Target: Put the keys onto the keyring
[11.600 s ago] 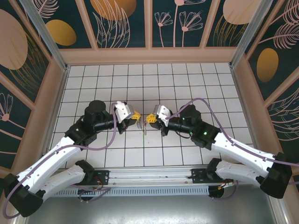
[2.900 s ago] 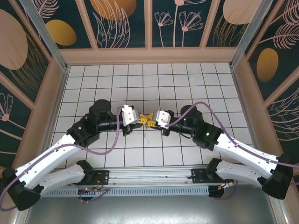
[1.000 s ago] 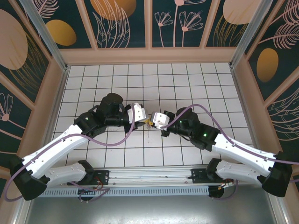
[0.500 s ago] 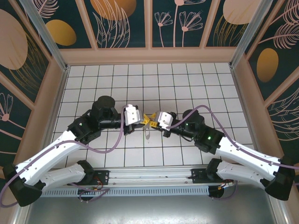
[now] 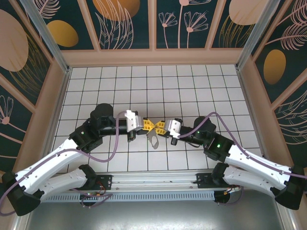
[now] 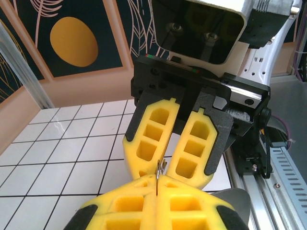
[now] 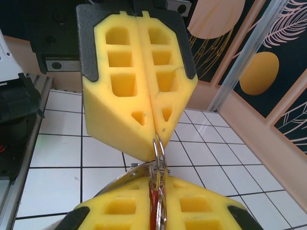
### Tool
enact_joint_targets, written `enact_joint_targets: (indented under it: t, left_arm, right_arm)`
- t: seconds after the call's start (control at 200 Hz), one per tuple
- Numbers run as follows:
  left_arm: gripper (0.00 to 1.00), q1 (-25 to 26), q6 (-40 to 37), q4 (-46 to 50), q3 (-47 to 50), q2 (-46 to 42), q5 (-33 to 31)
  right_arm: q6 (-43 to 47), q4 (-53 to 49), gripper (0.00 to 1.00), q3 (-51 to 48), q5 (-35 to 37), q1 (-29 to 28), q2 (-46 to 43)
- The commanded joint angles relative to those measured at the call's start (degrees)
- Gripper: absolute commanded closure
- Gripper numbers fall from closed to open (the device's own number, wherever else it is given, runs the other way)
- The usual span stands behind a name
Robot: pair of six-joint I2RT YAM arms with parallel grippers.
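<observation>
1 keyring [image 5: 153,139], 1 red key [image 7: 153,203]. Left gripper [image 5: 147,125] clamped on keyring, right gripper [image 5: 159,127] clamped on key; keyring hangs at their 6 o'clock.

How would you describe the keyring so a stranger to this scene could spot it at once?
On the white tiled table, two arms reach inward and their yellow fingertips meet at the centre. Below that meeting point in the top view is the keyring: a pale grey oval loop, unlike the yellow tips above it.

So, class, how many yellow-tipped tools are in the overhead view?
2: the left tool, left of centre, pinching the keyring; the right tool, facing it tip to tip, pinching the keys.
</observation>
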State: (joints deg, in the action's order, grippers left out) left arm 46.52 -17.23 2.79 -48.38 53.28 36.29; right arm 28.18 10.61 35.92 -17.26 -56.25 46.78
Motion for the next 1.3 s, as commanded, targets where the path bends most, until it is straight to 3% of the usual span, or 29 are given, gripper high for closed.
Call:
enact_joint_targets:
  t: [0.0,0.225,0.571,0.756,1.166,1.296]
  left_arm:
    - [1.0,0.4,3.0,-6.6,1.3,-1.5,2.4]
    - [1.0,0.4,3.9,-8.8,2.3,-2.6,2.0]
    - [1.0,0.4,4.0,-10.1,3.3,-2.7,2.7]
    - [1.0,0.4,3.9,-9.8,3.0,-2.9,3.2]
    - [1.0,0.4,3.5,-9.6,3.2,-3.1,3.4]
    - [1.0,0.4,3.1,-8.8,2.8,-3.0,3.5]
  right_arm:
    - [-0.3,3.6,0.89,-0.3,-0.2,-0.2,-0.8]
    - [-0.4,4.7,0.93,-1.1,0.3,-0.2,-1.8]
    - [-0.9,7.3,0.76,-1.6,0.2,-0.2,-4.2]
    - [-2.1,10.9,0.76,-3.3,-1.9,0.0,-7.1]
    - [-3.2,10.6,0.76,-2.9,-4.0,1.1,-4.7]
    - [-3.5,10.5,0.84,-2.5,-4.9,1.6,-3.8]
